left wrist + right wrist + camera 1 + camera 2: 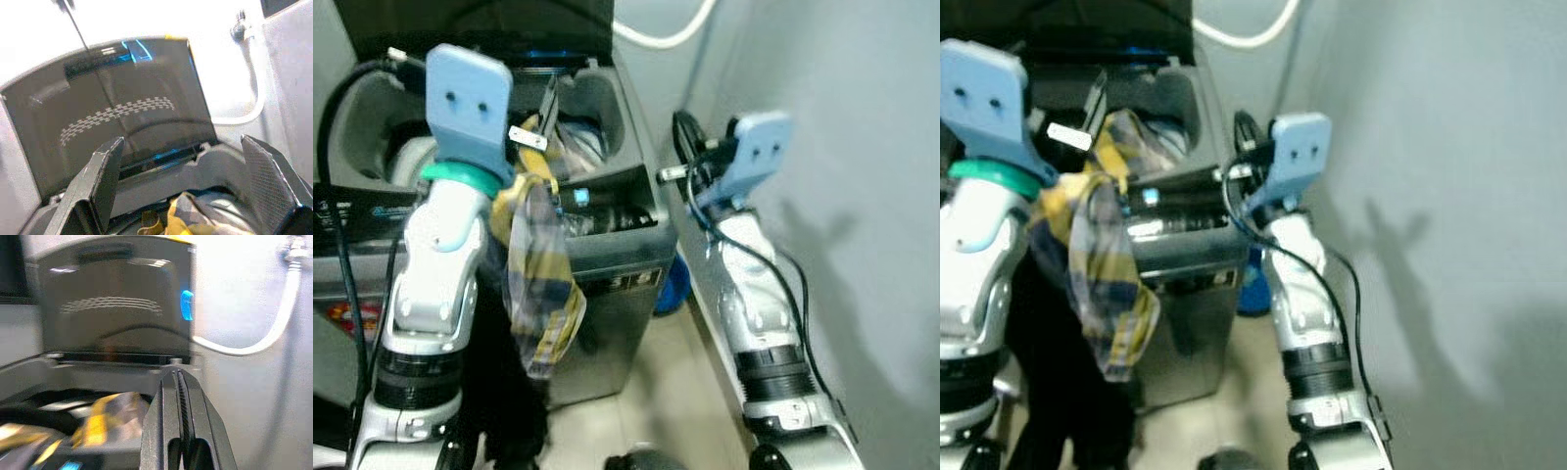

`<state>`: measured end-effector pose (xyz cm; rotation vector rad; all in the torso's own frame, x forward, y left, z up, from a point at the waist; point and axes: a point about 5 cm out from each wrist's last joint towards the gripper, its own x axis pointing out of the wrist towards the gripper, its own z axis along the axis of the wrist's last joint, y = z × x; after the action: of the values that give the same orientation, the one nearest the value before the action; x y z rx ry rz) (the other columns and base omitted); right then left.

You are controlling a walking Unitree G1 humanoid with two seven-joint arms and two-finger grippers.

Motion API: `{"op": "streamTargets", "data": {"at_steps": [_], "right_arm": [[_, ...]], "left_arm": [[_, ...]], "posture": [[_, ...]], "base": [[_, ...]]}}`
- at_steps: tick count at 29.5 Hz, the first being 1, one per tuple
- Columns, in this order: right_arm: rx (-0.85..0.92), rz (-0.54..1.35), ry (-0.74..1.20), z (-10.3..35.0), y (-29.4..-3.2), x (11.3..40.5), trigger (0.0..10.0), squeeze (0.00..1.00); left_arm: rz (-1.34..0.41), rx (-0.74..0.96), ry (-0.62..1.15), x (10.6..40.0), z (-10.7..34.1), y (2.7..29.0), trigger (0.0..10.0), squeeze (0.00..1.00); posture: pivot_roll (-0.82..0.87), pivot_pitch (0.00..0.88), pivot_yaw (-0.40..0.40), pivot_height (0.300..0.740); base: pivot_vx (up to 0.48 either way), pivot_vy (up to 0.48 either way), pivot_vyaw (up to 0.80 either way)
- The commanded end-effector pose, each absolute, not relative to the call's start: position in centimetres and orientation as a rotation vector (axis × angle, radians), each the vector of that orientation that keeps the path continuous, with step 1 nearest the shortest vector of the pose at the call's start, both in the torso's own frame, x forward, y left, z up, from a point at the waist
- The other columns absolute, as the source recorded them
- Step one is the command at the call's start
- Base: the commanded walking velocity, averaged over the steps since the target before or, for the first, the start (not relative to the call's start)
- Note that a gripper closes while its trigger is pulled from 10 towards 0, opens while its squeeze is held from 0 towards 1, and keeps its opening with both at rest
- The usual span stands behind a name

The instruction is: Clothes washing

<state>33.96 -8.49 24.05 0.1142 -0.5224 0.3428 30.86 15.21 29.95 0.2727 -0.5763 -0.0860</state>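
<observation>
A yellow and blue plaid garment hangs over the front rim of the open top-loading washing machine, its upper part inside the tub. My left gripper is over the tub, open, with its fingers spread wide above the cloth and nothing between them. The raised dark lid stands behind it. My right gripper is shut and empty, held at the machine's right side and pointing toward the lid. Its arm stands between the machine and the wall.
A white hose curves along the wall behind the machine. The grey wall runs close on the right. A blue object lies on the floor by the machine's right side. A narrow strip of tiled floor lies in front.
</observation>
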Motion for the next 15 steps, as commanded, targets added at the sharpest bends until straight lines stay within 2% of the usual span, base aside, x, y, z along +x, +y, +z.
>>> {"op": "streamTargets", "data": {"at_steps": [1,15], "right_arm": [[0.113,0.340,-0.520,23.96,-8.59,34.01,10.0,0.00],[0.100,0.352,-0.522,23.99,-8.57,34.07,10.0,0.00]], "left_arm": [[-0.083,0.280,-0.567,30.94,29.65,15.27,10.0,0.00],[-0.082,0.279,-0.573,31.07,29.68,15.23,10.0,0.00]], "posture": [[0.07,0.019,-0.015,0.728],[0.07,0.012,-0.017,0.728]], "base": [[-0.431,0.000,0.00],[-0.431,0.000,0.00]]}}
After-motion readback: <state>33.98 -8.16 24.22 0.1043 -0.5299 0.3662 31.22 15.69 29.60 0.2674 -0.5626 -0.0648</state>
